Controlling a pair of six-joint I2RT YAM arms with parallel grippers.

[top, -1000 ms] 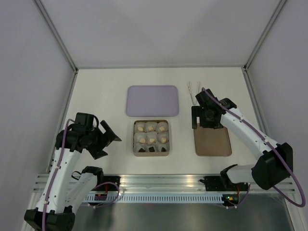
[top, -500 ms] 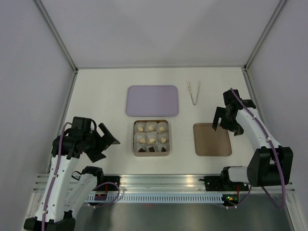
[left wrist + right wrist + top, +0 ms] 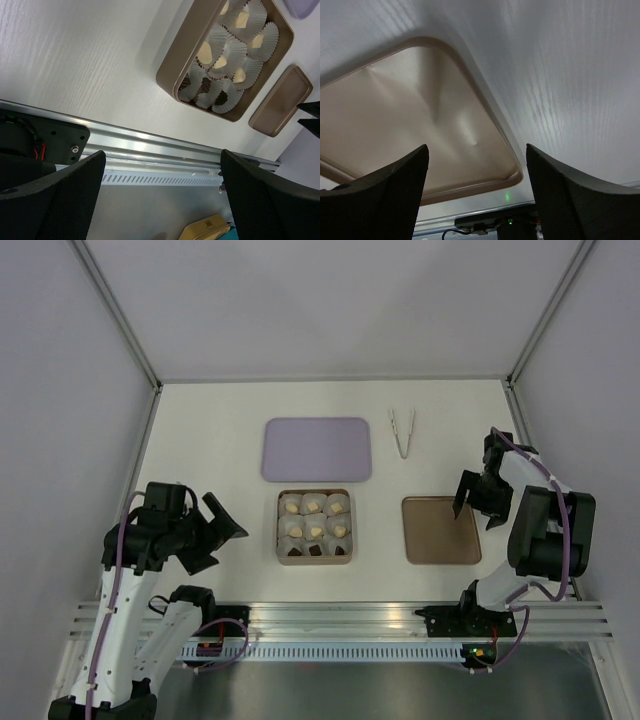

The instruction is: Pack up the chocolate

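The chocolate [image 3: 315, 529] sits in white crinkled paper cups inside a brown box [image 3: 277, 532] at the table's middle: cream pieces [image 3: 205, 50] in the far rows, dark squares [image 3: 185, 90] in the near row. My left gripper [image 3: 221, 540] hangs open to the left of the box, holding nothing; the left wrist view shows its gripper [image 3: 163, 156] above the table's front rail. My right gripper [image 3: 478, 508] is open and empty over the right edge of the brown lid [image 3: 435, 540]. The right wrist view shows that gripper [image 3: 477, 150] above the lid's corner [image 3: 420, 115].
A lilac tray [image 3: 316, 448] lies behind the box. Metal tongs [image 3: 402, 430] lie at the back right. The lid [image 3: 280, 102] rests right of the box. An aluminium rail [image 3: 340, 615] runs along the table's near edge, and grey walls close in the table.
My right arm has swung from over the lid's far left corner out to its right edge, folding back toward its base. My left arm has barely moved.
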